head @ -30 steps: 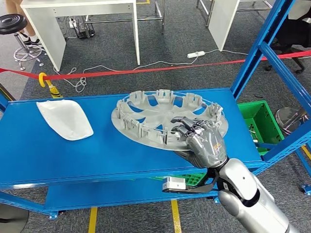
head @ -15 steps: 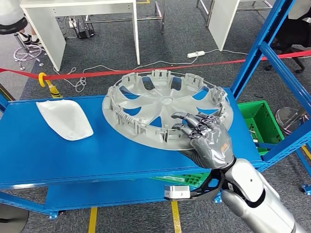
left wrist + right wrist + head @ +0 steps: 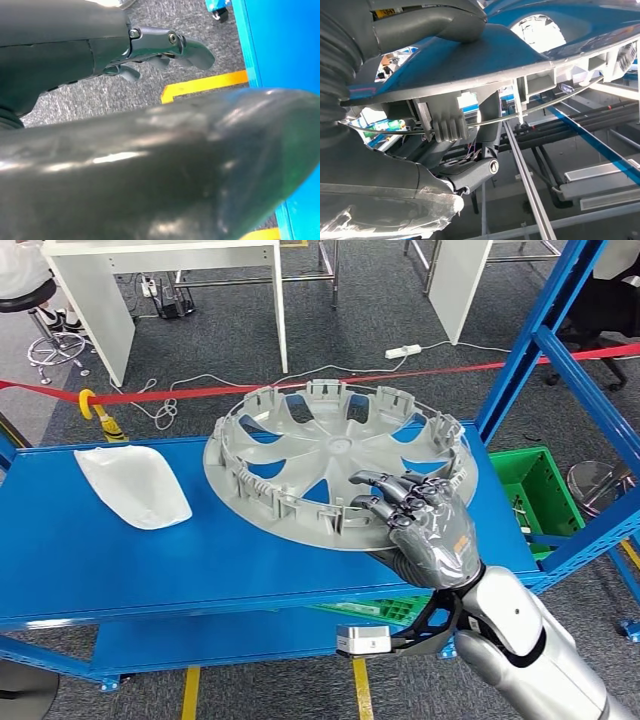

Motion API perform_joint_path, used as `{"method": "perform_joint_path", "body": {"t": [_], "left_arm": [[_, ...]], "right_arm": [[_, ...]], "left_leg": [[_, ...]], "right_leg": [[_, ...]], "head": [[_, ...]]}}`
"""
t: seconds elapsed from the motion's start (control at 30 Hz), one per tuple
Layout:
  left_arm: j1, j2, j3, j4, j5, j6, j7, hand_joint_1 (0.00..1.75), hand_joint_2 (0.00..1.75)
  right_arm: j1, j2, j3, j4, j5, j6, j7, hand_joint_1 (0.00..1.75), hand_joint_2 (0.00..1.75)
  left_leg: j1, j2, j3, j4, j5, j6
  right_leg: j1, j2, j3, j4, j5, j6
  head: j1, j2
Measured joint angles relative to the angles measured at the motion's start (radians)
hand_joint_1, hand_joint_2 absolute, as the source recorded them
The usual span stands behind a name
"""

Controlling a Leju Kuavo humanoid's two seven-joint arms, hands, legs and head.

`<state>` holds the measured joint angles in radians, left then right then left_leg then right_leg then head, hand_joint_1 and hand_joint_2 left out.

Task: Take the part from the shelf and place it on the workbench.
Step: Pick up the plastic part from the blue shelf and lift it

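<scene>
Near the left edge of the blue shelf (image 3: 90, 550) lies a white moulded cover (image 3: 134, 485), flat and well apart from everything else. The left hand (image 3: 166, 45) hangs beside the shelf frame over grey carpet, fingers loosely apart and holding nothing. To the right of the shelf's middle, the grey wheel cover (image 3: 332, 465) is tilted, its far rim raised and its near rim low over the shelf's front edge. The right hand (image 3: 423, 525) grips that near rim at the right, fingers over the inner face and the thumb beneath. The hold is on one edge of a wide, thin disc, so by my reading it could pivot or slip in the fingers. Its far rim could also catch the blue upright (image 3: 528, 345) at the right corner.
</scene>
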<state>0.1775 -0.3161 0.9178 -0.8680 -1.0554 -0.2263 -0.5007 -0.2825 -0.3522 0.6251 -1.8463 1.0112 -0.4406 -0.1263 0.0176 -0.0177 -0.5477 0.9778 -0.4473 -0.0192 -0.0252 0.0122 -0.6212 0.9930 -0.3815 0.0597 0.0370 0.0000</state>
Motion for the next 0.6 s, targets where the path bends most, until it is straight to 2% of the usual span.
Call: {"method": "perform_joint_path", "body": {"t": [0.6], "left_arm": [[-0.004, 0.005, 0.021, 0.011, -0.017, -0.007, -0.012, 0.00, 0.00]], "right_arm": [[0.003, -0.010, 0.000, 0.000, 0.004, -0.003, 0.005, 1.75, 1.75]], "left_leg": [[0.000, 0.000, 0.000, 0.000, 0.000, 0.000]], "right_leg": [[0.000, 0.000, 0.000, 0.000, 0.000, 0.000]], "head": [[0.000, 0.000]]}}
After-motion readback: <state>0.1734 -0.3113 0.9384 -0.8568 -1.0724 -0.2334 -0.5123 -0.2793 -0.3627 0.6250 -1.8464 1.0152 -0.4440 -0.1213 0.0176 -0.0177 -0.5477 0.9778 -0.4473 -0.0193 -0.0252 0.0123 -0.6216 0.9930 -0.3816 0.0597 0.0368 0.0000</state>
